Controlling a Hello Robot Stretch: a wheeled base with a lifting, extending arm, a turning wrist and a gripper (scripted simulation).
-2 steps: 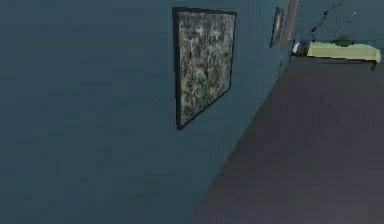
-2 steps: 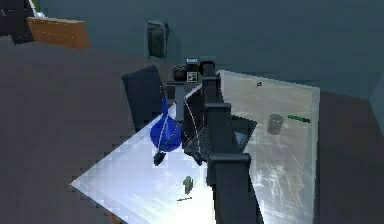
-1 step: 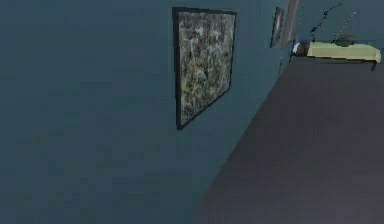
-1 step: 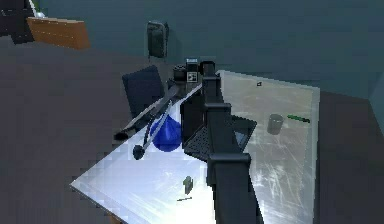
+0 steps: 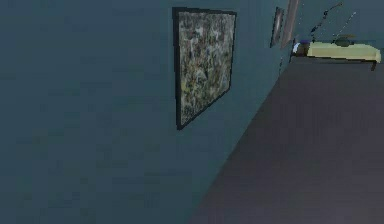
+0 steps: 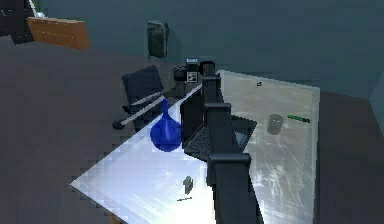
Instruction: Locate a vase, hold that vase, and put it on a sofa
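1. Vase point(image 6: 165, 132), blue and upright, stood on the table point(image 6: 285, 170), just left of the arm point(image 6: 215, 130).
2. We saw the gripper point(image 6: 180, 77) farther out, beyond the vase; we could not tell whether it held anything.

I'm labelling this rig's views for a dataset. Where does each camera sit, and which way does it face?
Forward view: on the robot, looking ahead and somewhat down along a teal wall with a framed picture; robot's own body: none.
Arm side view: on the robot's body, looking out sideways over a table with a blue vase; the arm and gripper show.
Shared: teal wall and dark floor; I cannot match any single thing.
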